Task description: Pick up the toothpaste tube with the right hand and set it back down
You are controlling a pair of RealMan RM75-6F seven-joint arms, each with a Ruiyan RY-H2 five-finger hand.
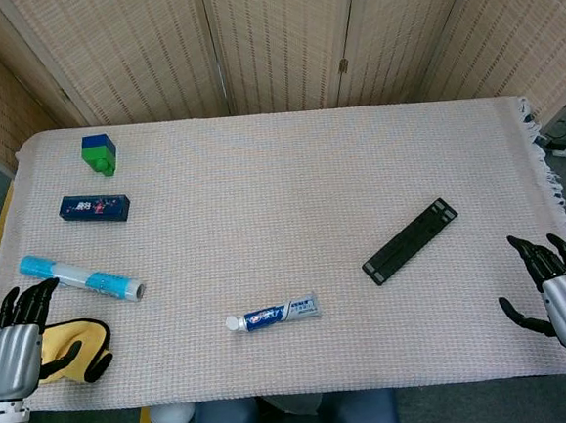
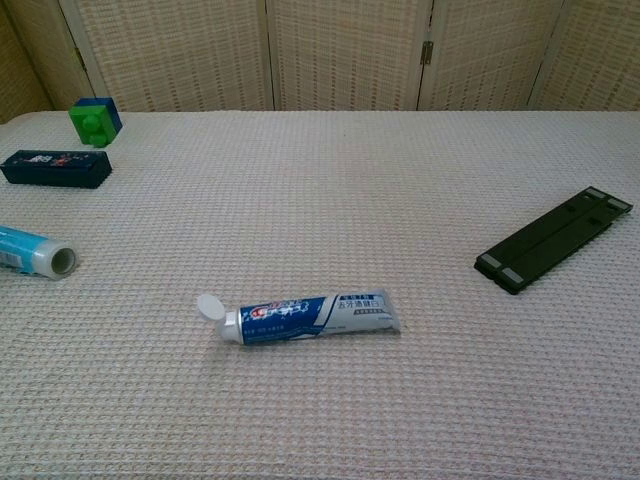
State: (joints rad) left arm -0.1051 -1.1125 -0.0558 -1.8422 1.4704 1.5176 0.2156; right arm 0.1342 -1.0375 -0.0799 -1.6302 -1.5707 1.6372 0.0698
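The toothpaste tube (image 1: 275,315) (image 2: 305,315) lies flat near the table's front edge, blue and white, its white cap pointing left. My right hand (image 1: 562,292) hovers at the front right corner, far right of the tube, fingers spread and holding nothing. My left hand (image 1: 18,335) sits at the front left corner with fingers apart, also empty. Neither hand shows in the chest view.
A black flat bar (image 1: 410,241) (image 2: 553,239) lies diagonally right of the tube. On the left are a light-blue roll (image 1: 80,277) (image 2: 33,252), a dark blue box (image 1: 94,208) (image 2: 55,168), and a green and blue block (image 1: 100,153) (image 2: 95,120). A yellow cloth (image 1: 73,348) lies by my left hand.
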